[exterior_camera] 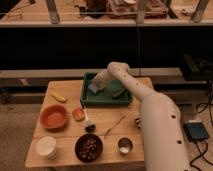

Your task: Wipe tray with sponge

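Orange-red bowl (54, 116) on the table's left, no part of the job. In the tray (107, 99), far-left corner: sponge (93, 89) on the floor, gripper (98, 85) right upon it, grip impossible to tell. Further right, olive-green oblong item (118, 93) lying inside. Wiping seemingly under way; right half likely left to cover.

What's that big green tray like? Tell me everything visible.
The tray is dark green, rectangular and plastic-looking, with low raised walls. It lies flat at the back of the wooden table. Inside lie a pale sponge at picture-left and an olive oblong item at picture-right. The gripper is at the sponge, inside the tray.
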You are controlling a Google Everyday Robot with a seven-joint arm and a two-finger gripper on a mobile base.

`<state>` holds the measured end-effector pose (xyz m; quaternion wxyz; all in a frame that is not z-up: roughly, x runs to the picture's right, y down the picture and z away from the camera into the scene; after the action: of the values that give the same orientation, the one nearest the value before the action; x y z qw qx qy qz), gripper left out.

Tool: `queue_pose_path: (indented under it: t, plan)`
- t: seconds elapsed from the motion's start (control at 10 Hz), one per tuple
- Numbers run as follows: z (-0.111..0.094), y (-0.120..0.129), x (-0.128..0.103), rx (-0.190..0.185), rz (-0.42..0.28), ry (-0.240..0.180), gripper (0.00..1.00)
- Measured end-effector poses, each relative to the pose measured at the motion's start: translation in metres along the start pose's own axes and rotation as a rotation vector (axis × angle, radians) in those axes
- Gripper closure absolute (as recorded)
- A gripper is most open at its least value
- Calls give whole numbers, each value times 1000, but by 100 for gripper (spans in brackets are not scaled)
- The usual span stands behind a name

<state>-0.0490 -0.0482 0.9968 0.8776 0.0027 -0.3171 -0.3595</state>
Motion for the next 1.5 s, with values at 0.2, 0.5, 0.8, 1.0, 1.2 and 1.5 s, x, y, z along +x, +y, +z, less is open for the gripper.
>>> queue_pose_path:
  t: [0.2,0.5,0.8,1.0,1.2,1.5]
  plan:
    - [-13,16,-13,-16,-37,-35,85]
    - [-43,32,2,-70,-119,-3,85]
    - [-58,33,26,-134,-162,62,85]
    - [-57,28,41,-171,-166,120,85]
    - [-47,13,54,-195,-173,179,85]
    - [-27,-9,52,-173,-163,213,85]
